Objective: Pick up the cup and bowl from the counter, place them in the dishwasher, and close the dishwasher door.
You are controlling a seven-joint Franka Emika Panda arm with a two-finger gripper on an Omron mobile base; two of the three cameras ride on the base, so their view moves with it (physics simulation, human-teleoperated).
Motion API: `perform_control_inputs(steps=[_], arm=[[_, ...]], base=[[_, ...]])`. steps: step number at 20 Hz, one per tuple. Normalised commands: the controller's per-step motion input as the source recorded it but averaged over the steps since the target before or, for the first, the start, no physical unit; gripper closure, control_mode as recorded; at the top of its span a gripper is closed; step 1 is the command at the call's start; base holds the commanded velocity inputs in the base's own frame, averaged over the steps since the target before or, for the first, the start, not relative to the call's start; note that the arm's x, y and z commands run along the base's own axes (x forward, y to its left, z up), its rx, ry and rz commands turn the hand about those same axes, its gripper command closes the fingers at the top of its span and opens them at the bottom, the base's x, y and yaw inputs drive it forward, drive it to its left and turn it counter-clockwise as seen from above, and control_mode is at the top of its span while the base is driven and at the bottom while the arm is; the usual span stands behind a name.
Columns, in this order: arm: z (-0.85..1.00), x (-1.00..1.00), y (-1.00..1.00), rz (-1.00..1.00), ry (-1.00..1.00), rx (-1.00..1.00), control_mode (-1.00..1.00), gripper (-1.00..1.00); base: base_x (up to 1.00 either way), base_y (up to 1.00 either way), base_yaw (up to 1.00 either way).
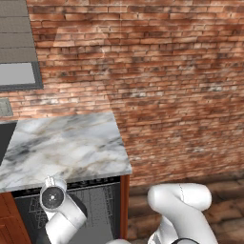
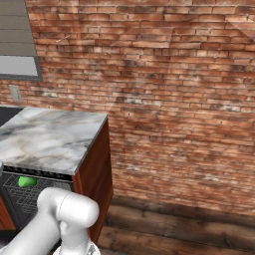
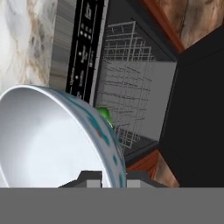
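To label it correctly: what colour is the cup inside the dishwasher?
Bright green; the cup shows best in the right base view.

The white arm (image 1: 178,209) bends low with its elbow raised and its forearm reaching down and left, and the tool (image 3: 114,175) is clamped narrowly on the rim of the bowl (image 3: 48,135).

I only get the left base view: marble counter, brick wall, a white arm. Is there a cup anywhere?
Observer: Yes. In the right base view a green cup sits inside the open dishwasher, on its rack.
Operator: And a bowl?
Observer: The hand view shows a pale bowl, its rim clamped between the jaws, in front of the dishwasher opening.
Operator: Where's the door?
Observer: In the hand view the black dishwasher door stands open beside the racks.
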Motion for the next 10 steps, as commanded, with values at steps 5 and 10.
perform_control_inputs(steps=[5, 10], arm=[[-0.14, -0.27, 0.0, -0.04, 0.0, 0.01, -1.0, 1.0], [-0.18, -0.12, -0.07, -0.04, 0.0, 0.01, -1.0, 1.0]], base=[[0.0, 0.0, 0.0], [0.0, 0.0, 0.0]])
